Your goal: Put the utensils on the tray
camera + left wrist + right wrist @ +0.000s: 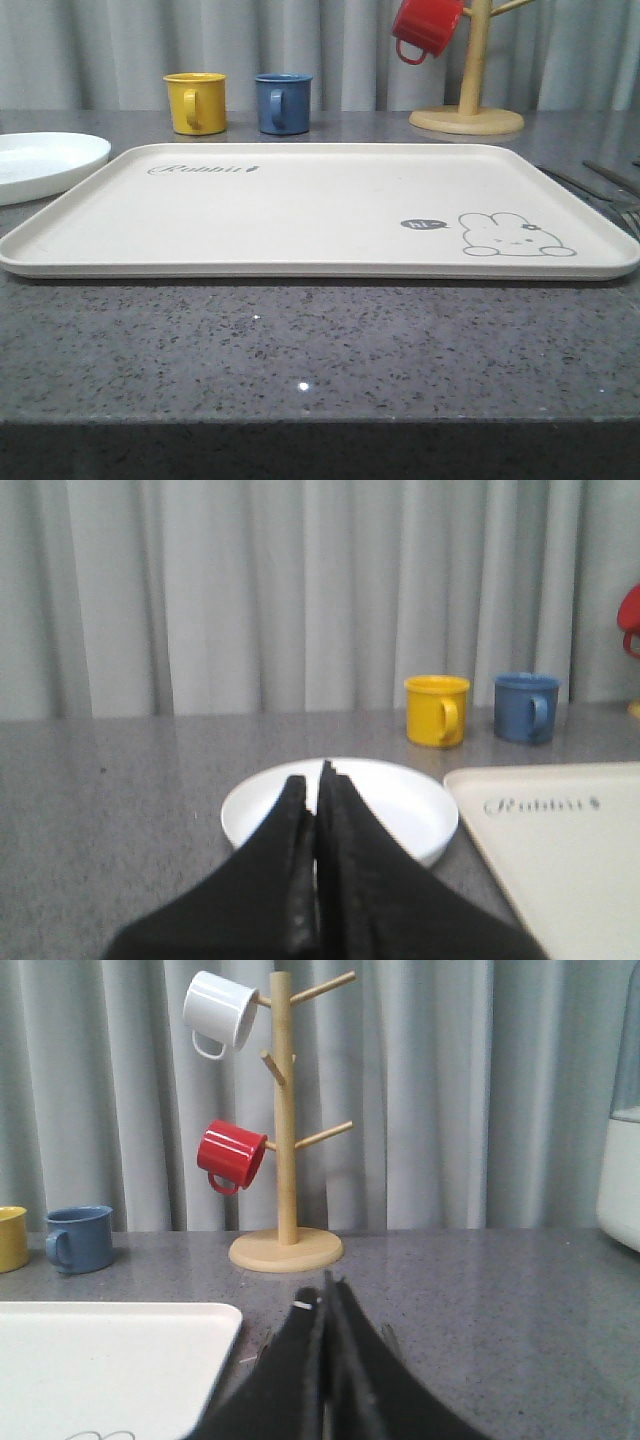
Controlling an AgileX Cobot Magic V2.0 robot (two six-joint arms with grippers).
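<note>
We read the grey script "Rabbit" near one far corner of the large flat cream rectangular tray [300, 215], and a small dark speech bubble saying "hi~" beside the grey rabbit drawing [515, 236] at its near right corner. No other writing could be made out.

The tray lay flat on the speckled grey stone tabletop [300, 350], nothing resting on it. In the left wrist view we saw the left jaws [318, 780] pressed together, gripping nothing, their black tips seen against the far rim of the round shallow white plate [340, 805]; we could not tell whether they touched it. The plate sat on the tabletop just beside the tray's edge, with the tray off to one side of those jaws.

In the right wrist view the right jaws [326, 1295] were likewise closed on nothing, with the tray's corner [110, 1360] lying to one side of them. Slim silver metal utensils [605, 190] lay on the tabletop just beyond the tray's right edge in the front view; which pieces they were we could not tell.

Beyond the left jaws stood a yellow mug [437, 710] and a blue mug [526, 707]. Beyond the right jaws rose a wooden mug tree [286, 1160] carrying a red mug [230, 1155] and a white mug [220, 1010].
</note>
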